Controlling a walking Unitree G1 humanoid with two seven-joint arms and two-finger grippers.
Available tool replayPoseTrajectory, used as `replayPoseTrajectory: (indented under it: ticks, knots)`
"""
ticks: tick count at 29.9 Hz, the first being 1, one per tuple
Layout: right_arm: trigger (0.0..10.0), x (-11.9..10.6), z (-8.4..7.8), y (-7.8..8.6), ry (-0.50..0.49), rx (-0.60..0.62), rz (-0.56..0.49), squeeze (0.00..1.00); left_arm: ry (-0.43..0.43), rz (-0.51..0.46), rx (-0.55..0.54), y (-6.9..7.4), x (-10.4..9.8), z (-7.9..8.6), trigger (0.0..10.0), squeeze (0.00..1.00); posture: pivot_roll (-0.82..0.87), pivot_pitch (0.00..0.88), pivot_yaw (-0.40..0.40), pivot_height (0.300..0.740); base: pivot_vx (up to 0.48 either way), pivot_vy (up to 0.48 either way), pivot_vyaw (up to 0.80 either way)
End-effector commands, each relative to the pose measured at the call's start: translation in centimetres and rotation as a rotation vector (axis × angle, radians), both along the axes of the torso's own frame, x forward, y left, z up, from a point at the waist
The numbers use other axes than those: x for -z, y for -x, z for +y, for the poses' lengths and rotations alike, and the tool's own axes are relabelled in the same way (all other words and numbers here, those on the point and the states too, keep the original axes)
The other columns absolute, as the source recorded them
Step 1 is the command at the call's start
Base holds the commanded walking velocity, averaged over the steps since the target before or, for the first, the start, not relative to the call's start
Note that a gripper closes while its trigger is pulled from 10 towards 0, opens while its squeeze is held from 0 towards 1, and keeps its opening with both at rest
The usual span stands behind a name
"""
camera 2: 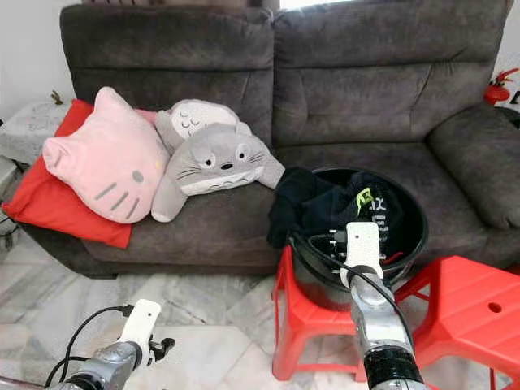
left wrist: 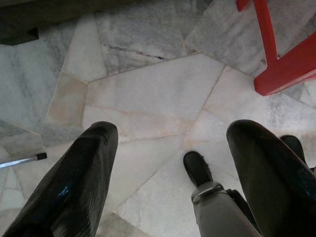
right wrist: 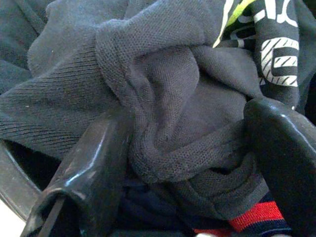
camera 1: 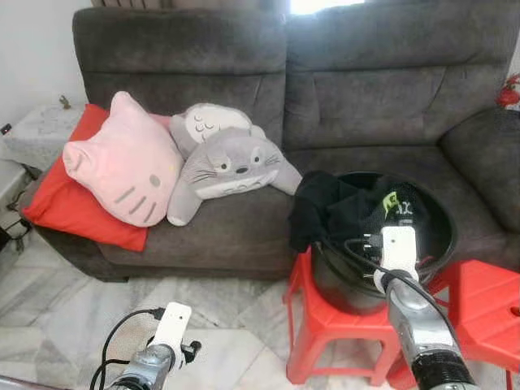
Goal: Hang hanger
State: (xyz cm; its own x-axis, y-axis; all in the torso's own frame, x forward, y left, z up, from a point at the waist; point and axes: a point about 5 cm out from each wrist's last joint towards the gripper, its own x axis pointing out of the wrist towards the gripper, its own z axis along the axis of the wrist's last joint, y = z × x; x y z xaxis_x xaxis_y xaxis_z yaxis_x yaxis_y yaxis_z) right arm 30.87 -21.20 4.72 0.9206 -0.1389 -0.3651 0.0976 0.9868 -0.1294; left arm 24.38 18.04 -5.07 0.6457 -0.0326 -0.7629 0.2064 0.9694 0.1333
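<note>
Two grippers are in view. The right gripper point(right wrist: 190, 163) reaches into a black tub point(camera 1: 443, 236) of dark clothes point(camera 1: 341, 207) standing on a red stool point(camera 1: 325, 321) before a grey sofa point(camera 1: 357, 89). Its fingers are spread, a fold of grey knit cloth bunched between them but not clamped. The left gripper point(left wrist: 170, 168) hangs low over the marble floor point(left wrist: 148, 94), its fingers apart and holding nothing.

No hanger can be made out, and no rail; the task looks barely begun, with finding the hanger still ahead, perhaps under the clothes.

The head views show the sofa's left end with a pink cat cushion point(camera 1: 122, 166), a grey plush point(camera 1: 231, 166) and a red pillow point(camera 1: 65, 199). The right wrist view adds a red-striped cuff point(right wrist: 256, 217) and printed lettering deep in the tub.
</note>
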Motion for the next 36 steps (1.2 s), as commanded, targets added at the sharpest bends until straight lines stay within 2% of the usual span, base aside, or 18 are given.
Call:
replayPoseTrajectory:
  ticks: [1, 2, 5, 9, 10, 12, 17, 22, 26, 29, 30, 31, 34, 36]
  knots:
    - [10.0, 1.7, 0.8, 0.8, -0.05, -0.013, 0.065, 0.0, 0.004, -0.002, -0.014, 0.1, 0.1, -0.1, 10.0, 0.0, -0.11, 0.0, 0.029, 0.74, 0.0, 0.0, 0.0]
    - [10.0, 1.1, 1.1, 0.6, -0.081, -0.025, 0.007, 0.0, 0.007, -0.005, -0.018, 0.1, 0.1, -0.2, 10.0, 0.0, -0.11, 0.0, 0.029, 0.74, 0.0, 0.0, 0.0]
    - [10.0, 0.3, 1.1, 0.4, -0.072, -0.037, -0.051, 0.0, 0.006, -0.006, -0.018, 0.0, 0.1, -0.2, 10.0, 0.0, -0.13, 0.0, 0.032, 0.74, 0.0, 0.0, 0.0]
    - [10.0, -2.8, 0.3, -0.5, -0.084, -0.061, -0.273, 0.0, 0.002, -0.009, -0.009, -0.1, 0.0, -0.1, 10.0, 0.0, -0.15, 0.0, 0.04, 0.74, 0.0, 0.0, 0.0]
    - [10.0, -2.8, 0.3, -0.5, -0.084, -0.061, -0.273, 0.0, 0.002, -0.009, -0.009, -0.1, 0.0, -0.1, 10.0, 0.0, -0.15, 0.0, 0.04, 0.74, 0.0, 0.0, 0.0]
    - [10.0, -4.2, 0.0, -0.8, -0.074, -0.079, -0.351, 0.0, 0.0, -0.009, -0.008, -0.1, -0.1, -0.1, 10.0, 0.0, -0.15, 0.0, 0.042, 0.74, 0.0, 0.0, 0.0]
    - [10.0, -6.0, -0.3, -1.2, -0.055, -0.106, -0.417, 0.0, -0.006, -0.009, -0.001, -0.1, -0.1, 0.1, 10.0, 0.0, -0.16, 0.0, 0.048, 0.74, 0.0, 0.0, 0.0]
    - [10.0, -6.8, 0.0, -1.1, -0.058, -0.129, -0.452, 0.0, -0.011, -0.008, 0.005, -0.2, -0.2, 0.3, 10.0, 0.0, -0.16, 0.0, 0.057, 0.74, 0.0, 0.0, 0.0]
    - [10.0, -6.8, 0.0, -0.5, -0.025, -0.146, -0.419, 0.0, -0.013, -0.007, 0.009, -0.2, -0.2, 0.3, 10.0, 0.0, -0.17, 0.0, 0.059, 0.74, 0.0, 0.0, 0.0]
    - [10.0, -6.2, -0.5, 0.7, 0.043, -0.147, -0.32, 0.0, -0.014, -0.006, 0.013, -0.2, -0.2, 0.3, 10.0, 0.0, -0.17, 0.0, 0.059, 0.74, 0.0, 0.0, 0.0]
    - [10.0, -5.9, -1.0, 1.7, 0.097, -0.151, -0.271, 0.0, -0.015, -0.005, 0.016, -0.3, -0.2, 0.3, 10.0, 0.0, -0.17, 0.0, 0.061, 0.74, 0.0, 0.0, 0.0]
    - [10.0, -6.0, -1.3, 2.3, 0.109, -0.155, -0.238, 0.0, -0.015, -0.005, 0.018, -0.3, -0.2, 0.3, 10.0, 0.0, -0.18, 0.0, 0.064, 0.74, 0.0, 0.0, 0.0]
    - [10.0, -6.1, -1.4, 2.7, 0.101, -0.162, -0.209, 0.0, -0.015, -0.004, 0.02, -0.3, -0.2, 0.3, 10.0, 0.0, -0.18, 0.0, 0.064, 0.74, 0.0, 0.0, 0.0]
    - [10.0, -6.1, -1.9, 3.2, 0.154, -0.171, -0.159, 0.0, -0.015, -0.003, 0.023, -0.3, -0.3, 0.3, 10.0, 0.0, -0.18, 0.0, 0.064, 0.74, 0.0, 0.0, 0.0]
